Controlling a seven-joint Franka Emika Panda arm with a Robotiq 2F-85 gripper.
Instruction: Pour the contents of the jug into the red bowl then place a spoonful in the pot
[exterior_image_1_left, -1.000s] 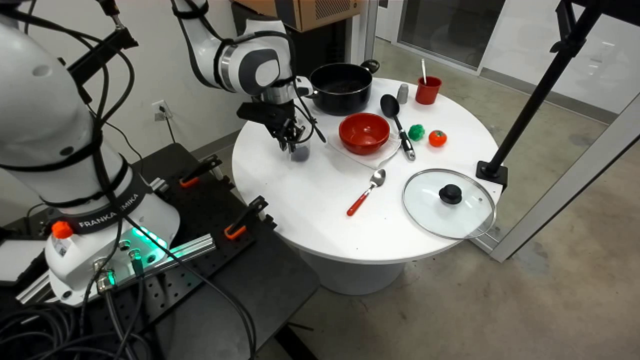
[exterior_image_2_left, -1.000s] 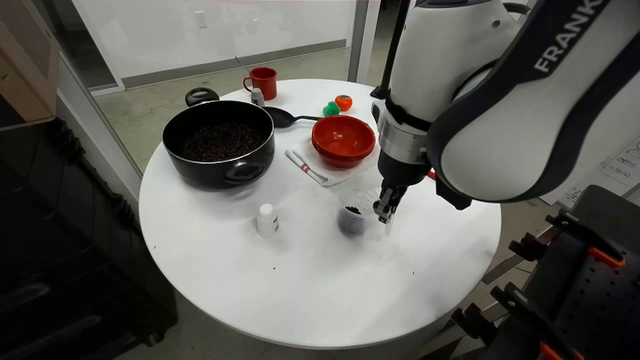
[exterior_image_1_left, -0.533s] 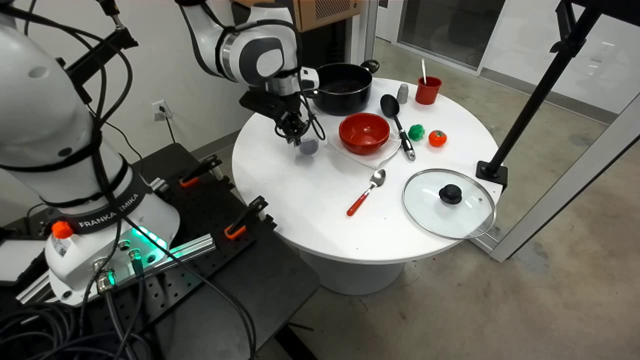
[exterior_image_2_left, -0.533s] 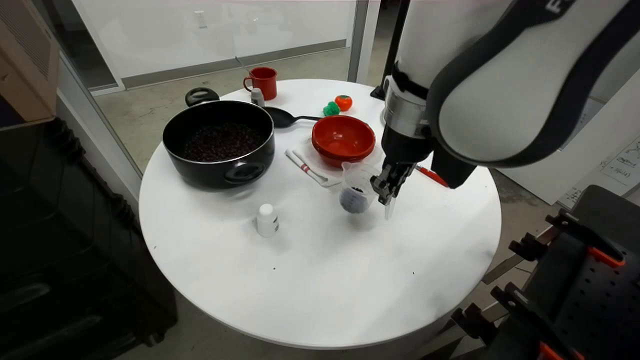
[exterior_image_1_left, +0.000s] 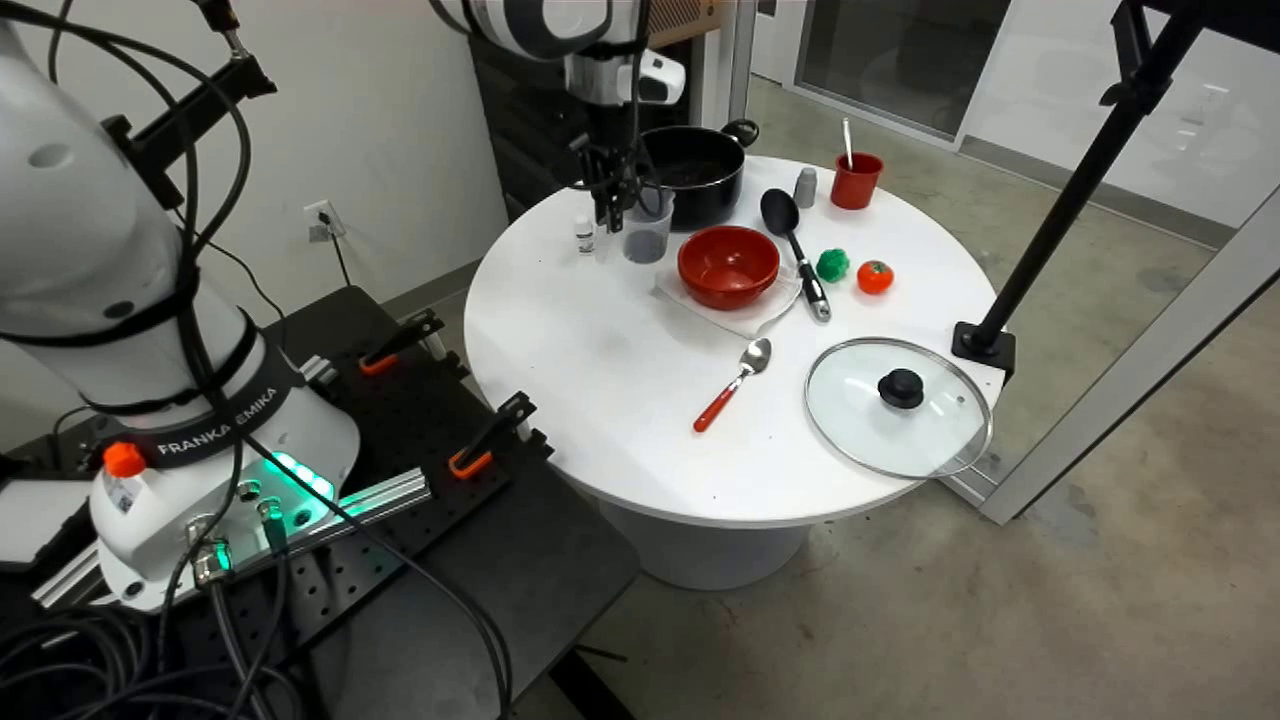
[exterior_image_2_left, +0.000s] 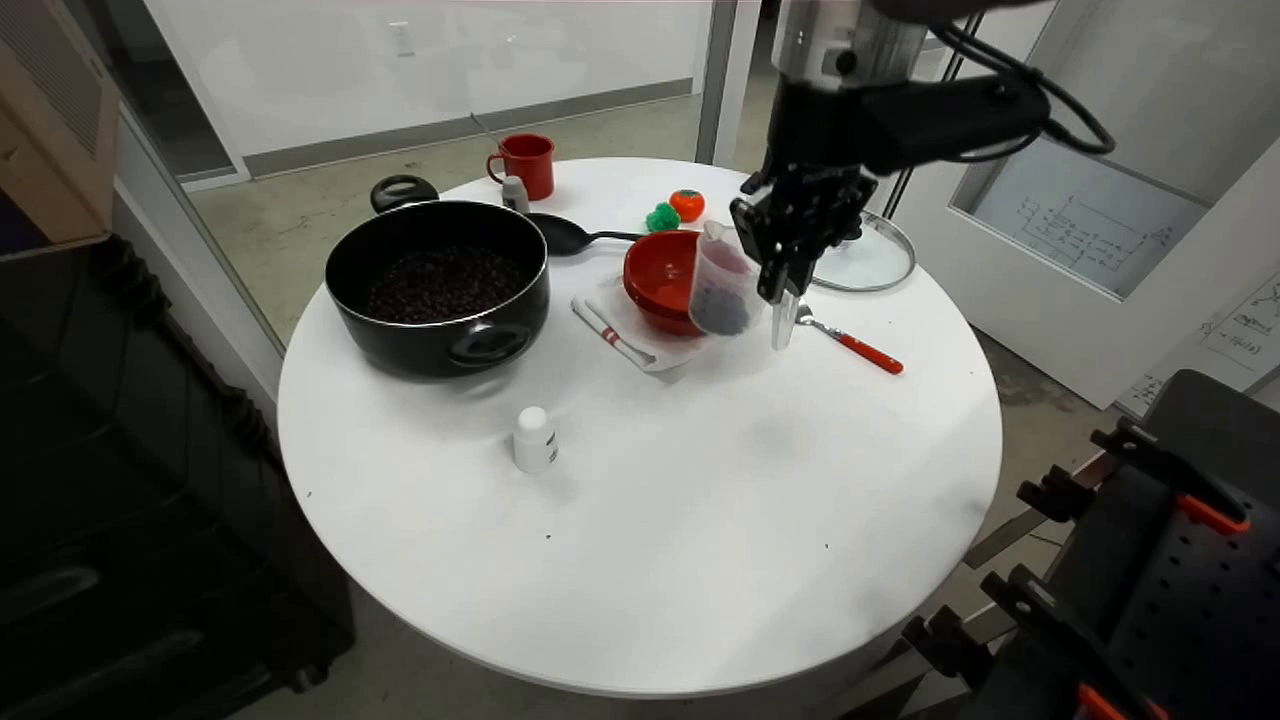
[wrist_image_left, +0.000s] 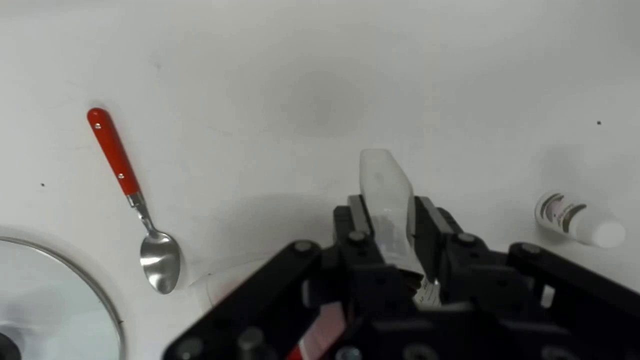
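My gripper (exterior_image_1_left: 610, 215) is shut on the handle of the clear jug (exterior_image_1_left: 646, 240), as the wrist view shows with the handle (wrist_image_left: 384, 185) between the fingers (wrist_image_left: 387, 212). The jug (exterior_image_2_left: 724, 295) holds dark contents low inside and hangs roughly upright above the table. The red bowl (exterior_image_1_left: 728, 268) stands beside it on a white napkin; in an exterior view the jug hides part of the bowl (exterior_image_2_left: 652, 275). The black pot (exterior_image_2_left: 440, 350) with dark beans stands behind the jug in an exterior view (exterior_image_1_left: 705, 205). A red-handled spoon (exterior_image_1_left: 722, 398) lies on the table, also in the wrist view (wrist_image_left: 116, 155).
A small white bottle (exterior_image_2_left: 535, 445) stands on the round white table (exterior_image_2_left: 640, 560). A glass lid (exterior_image_1_left: 850, 410) lies at the table edge. A black serving spoon (exterior_image_1_left: 785, 222), red mug (exterior_image_1_left: 857, 183), grey shaker (exterior_image_1_left: 805, 188), tomato (exterior_image_1_left: 875, 277) and green piece (exterior_image_1_left: 832, 265) lie beyond the bowl.
The jug was on the table one second ago. My gripper has lifted it and carried it towards the bowl. The arm has risen and turned. The other objects have stayed put.
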